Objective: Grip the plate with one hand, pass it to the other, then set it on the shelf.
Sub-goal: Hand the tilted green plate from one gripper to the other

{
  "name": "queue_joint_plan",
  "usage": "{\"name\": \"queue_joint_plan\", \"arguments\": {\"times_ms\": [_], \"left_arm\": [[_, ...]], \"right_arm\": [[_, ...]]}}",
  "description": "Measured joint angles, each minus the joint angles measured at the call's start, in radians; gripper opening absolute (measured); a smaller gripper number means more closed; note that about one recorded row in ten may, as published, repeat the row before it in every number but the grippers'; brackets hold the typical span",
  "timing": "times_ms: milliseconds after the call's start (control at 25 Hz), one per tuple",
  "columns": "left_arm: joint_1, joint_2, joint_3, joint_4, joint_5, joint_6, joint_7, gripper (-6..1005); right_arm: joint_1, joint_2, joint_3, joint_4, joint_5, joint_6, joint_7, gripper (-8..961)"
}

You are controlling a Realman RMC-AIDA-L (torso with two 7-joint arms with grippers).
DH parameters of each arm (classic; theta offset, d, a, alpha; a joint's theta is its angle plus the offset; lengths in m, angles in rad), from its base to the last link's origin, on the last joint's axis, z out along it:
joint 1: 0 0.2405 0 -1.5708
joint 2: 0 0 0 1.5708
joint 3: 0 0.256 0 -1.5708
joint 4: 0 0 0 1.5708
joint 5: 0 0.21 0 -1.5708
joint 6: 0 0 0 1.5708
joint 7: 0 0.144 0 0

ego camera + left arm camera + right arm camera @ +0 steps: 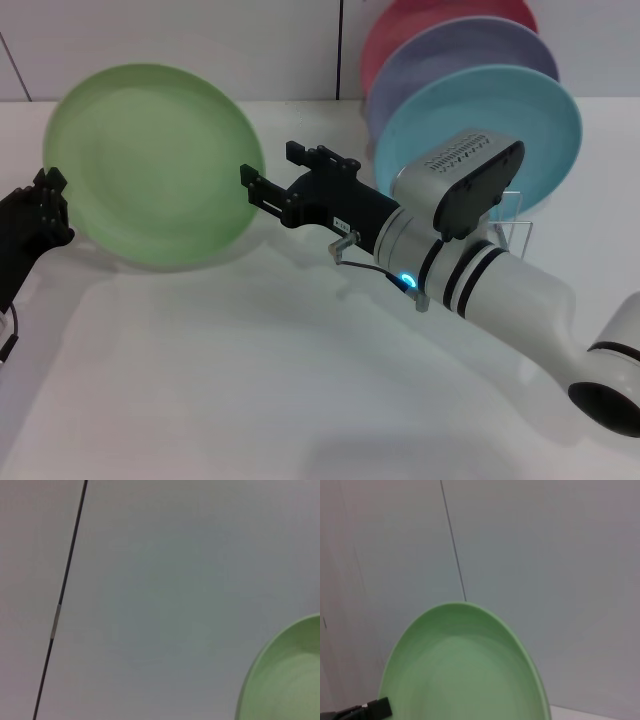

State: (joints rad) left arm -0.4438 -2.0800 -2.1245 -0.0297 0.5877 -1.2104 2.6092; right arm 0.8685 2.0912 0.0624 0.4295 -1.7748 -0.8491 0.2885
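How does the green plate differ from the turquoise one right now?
The green plate is held tilted up on the table by the left gripper at its rim; the turquoise plate stands in the rack. Green stands alone; turquoise fronts a row of plates. Both are round, similar in size and near upright.

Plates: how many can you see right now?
4. A round light green plastic plate held up at left; turquoise-blue, lavender and pink plates stacked upright at right. More may be hidden.
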Motion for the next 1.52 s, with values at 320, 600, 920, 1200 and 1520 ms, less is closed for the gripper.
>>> {"name": "queue_joint_plan", "arguments": {"times_ms": [320, 600, 920, 1200, 1520], "left_arm": [[-0.005, 0.0, 0.0, 0.005, 0.0, -0.001, 0.0, 45], [-0.011, 0.0, 0.0, 0.015, 0.001, -0.002, 0.0, 46], [-0.028, 0.0, -0.006, 0.039, -0.005, -0.002, 0.001, 46], [-0.038, 0.0, -0.013, 0.048, -0.008, 0.002, 0.002, 47], [-0.045, 0.0, -0.036, 0.069, -0.011, -0.004, 0.019, 48]], "right_arm": [[0.0, 0.001, 0.003, 0.0, 0.002, 0.001, 0.003, 701], [0.0, 0.001, 0.015, 0.006, 0.004, 0.009, 0.004, 501], [0.0, 0.001, 0.027, 0.018, -0.001, 0.028, 0.005, 433], [-0.001, 0.001, 0.028, 0.024, -0.001, 0.029, 0.005, 356], [-0.003, 0.001, 0.033, 0.023, 0.006, 0.029, 0.005, 296]]}}
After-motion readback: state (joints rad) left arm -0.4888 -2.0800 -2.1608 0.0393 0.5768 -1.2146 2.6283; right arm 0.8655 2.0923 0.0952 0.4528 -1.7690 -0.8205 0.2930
